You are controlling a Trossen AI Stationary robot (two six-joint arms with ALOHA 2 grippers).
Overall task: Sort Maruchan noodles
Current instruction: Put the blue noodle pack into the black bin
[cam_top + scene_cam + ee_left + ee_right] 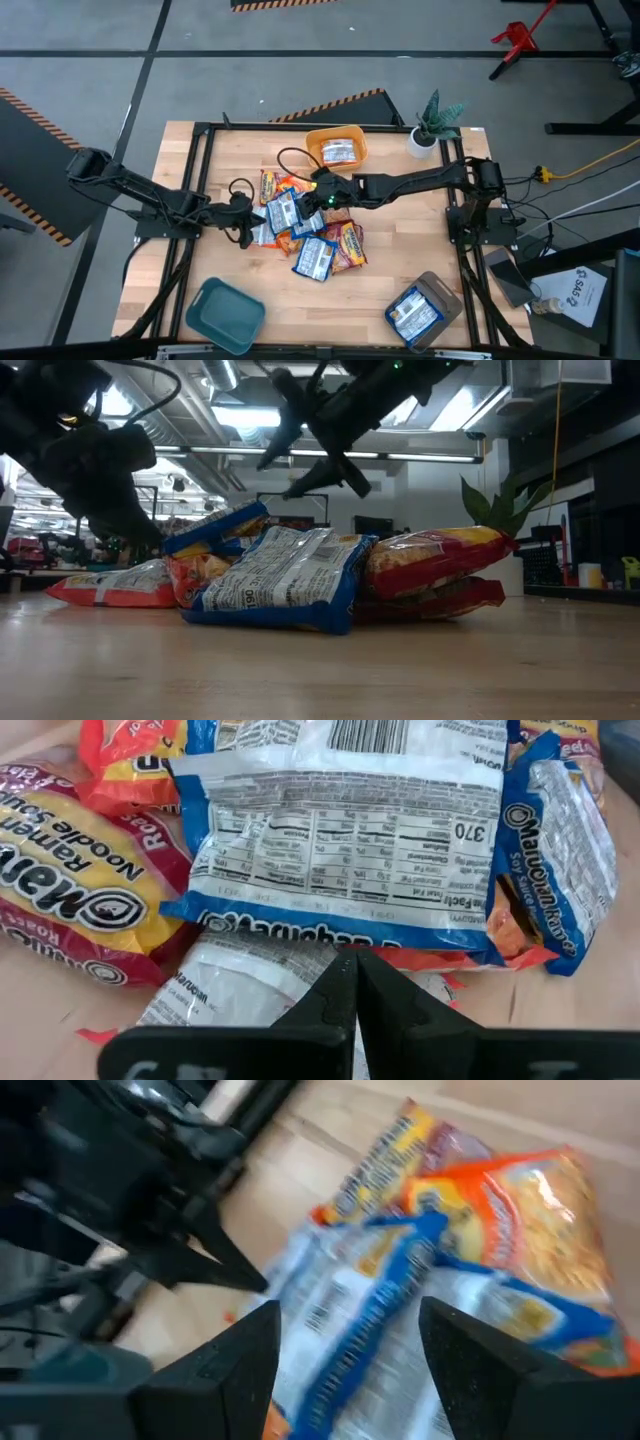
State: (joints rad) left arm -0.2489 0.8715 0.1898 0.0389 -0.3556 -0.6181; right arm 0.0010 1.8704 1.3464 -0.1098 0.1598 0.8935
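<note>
A pile of Maruchan noodle packets [305, 232] lies on the wooden table's middle, in blue-white, orange-yellow and red. The topmost blue-white packet [350, 840] lies label side up across the others. My left gripper [353, 963] is shut, low at the pile's left side, with its tips at that packet's edge and over a silver-white packet [235, 985]. My right gripper [350, 1350] is open. It hovers above the pile [300, 575], clear of it, with its fingers either side of a blue-white packet [370, 1330]. My left gripper has its shut fingertips [345, 970] at the printed edge [300, 925] of the topmost blue-white packet, coming in low from the table's left. I cannot tell whether the tips touch that packet or the silver-white one beneath them.
An orange-yellow bin [352, 133] at the far edge holds one packet. A grey bin [443, 288] at the near right holds a blue-white packet. A teal bin [225, 312] stands near left. A potted plant [432, 125] is at the far right corner.
</note>
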